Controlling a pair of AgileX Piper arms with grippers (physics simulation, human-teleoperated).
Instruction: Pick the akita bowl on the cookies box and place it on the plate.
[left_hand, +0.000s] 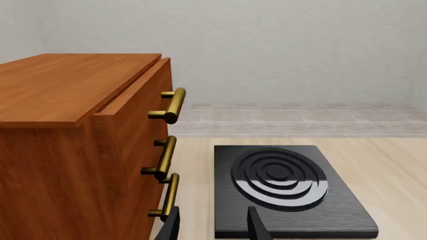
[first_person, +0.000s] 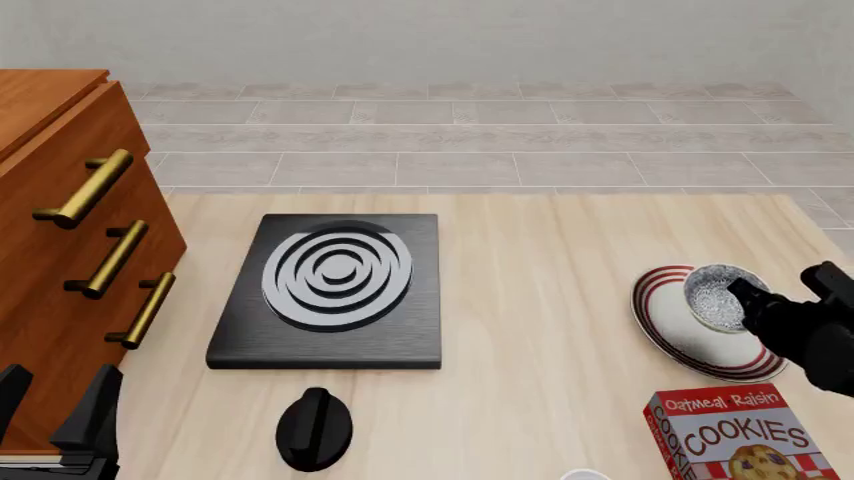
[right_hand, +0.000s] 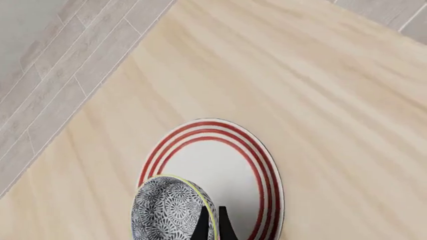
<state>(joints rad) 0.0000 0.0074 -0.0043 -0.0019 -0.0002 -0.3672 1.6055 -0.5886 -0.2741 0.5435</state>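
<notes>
The akita bowl (first_person: 717, 297) sits over the plate (first_person: 663, 330), toward the plate's far right part in the front view, with the right gripper (first_person: 747, 293) at its right rim; whether the bowl rests on the plate or hangs just above it cannot be told. In the right wrist view the bowl (right_hand: 167, 210) shows its dense black-and-white pattern over the plate's (right_hand: 220, 165) red rings, and the two dark fingertips (right_hand: 202, 226) stand close together, pinched on the bowl's rim with only that thin wall between them. The cookies box (first_person: 741, 435) lies near the table's front right corner, just in front of the plate and apart from it, with nothing on top of it. The left gripper (first_person: 56, 408) hangs low at the front left, beside the wooden drawer cabinet (first_person: 40, 200) with its brass handles (first_person: 87, 188); its fingers (left_hand: 257, 225) are apart with nothing between them, and the left wrist view looks past them to the black stove burner (left_hand: 280, 182). That burner (first_person: 334, 285) lies at the middle left of the light wooden table (first_person: 534, 260), with a black knob (first_person: 314, 428) just in front of it
</notes>
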